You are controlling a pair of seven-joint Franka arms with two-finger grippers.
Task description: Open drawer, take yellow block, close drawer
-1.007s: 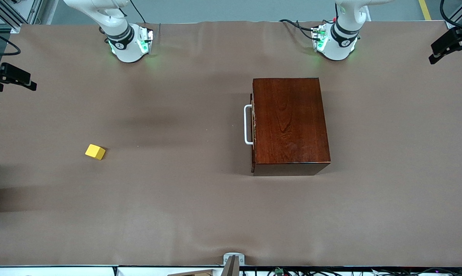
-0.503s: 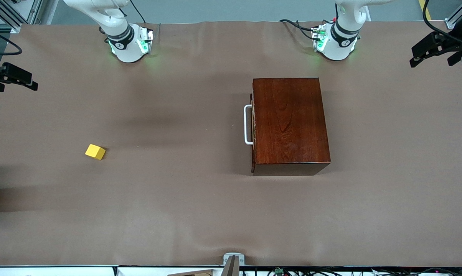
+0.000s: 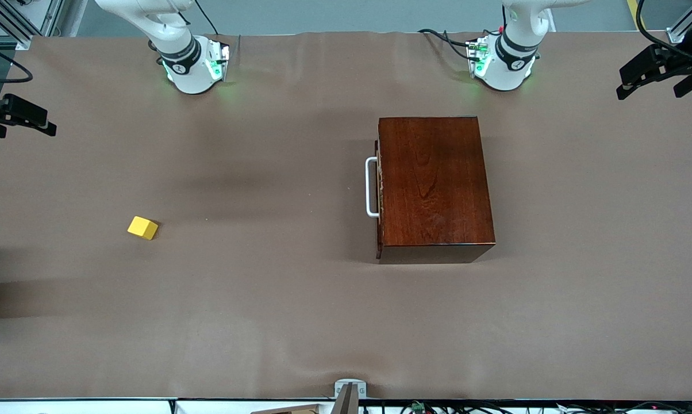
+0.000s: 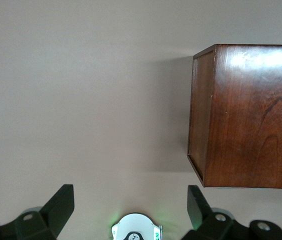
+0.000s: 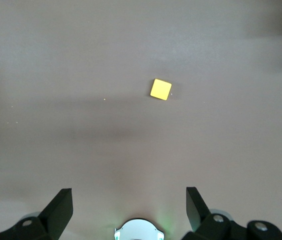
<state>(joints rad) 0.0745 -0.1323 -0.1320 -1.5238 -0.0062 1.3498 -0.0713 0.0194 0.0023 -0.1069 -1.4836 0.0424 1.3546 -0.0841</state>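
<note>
While the wooden drawer box [image 3: 435, 187] is standing shut on the bench [image 3: 300, 316], with its white handle [image 3: 371, 187] facing the right arm's end, the yellow block [image 3: 142, 227] is lying out on the bare bench surface, well apart from the box and toward the right arm's end. So the block is sitting outside the drawer and the drawer front is sitting flush. This is fitting a finished job, with the block taken out and the drawer pushed back. It is fitting as well a different starting layout, where the block is simply lying on the bench and the closed drawer is waiting. One moment is not settling which.

Both arms are keeping high and to the sides. The left gripper [image 4: 131, 205] is hanging over the bench beside the box, at the left arm's end, and its fingers [image 4: 61, 202] are spread wide with nothing between them. The right gripper [image 5: 130, 205] is hanging over the right arm's end, looking down on the block, and its fingers [image 5: 61, 205] are also released and holding nothing.
</note>
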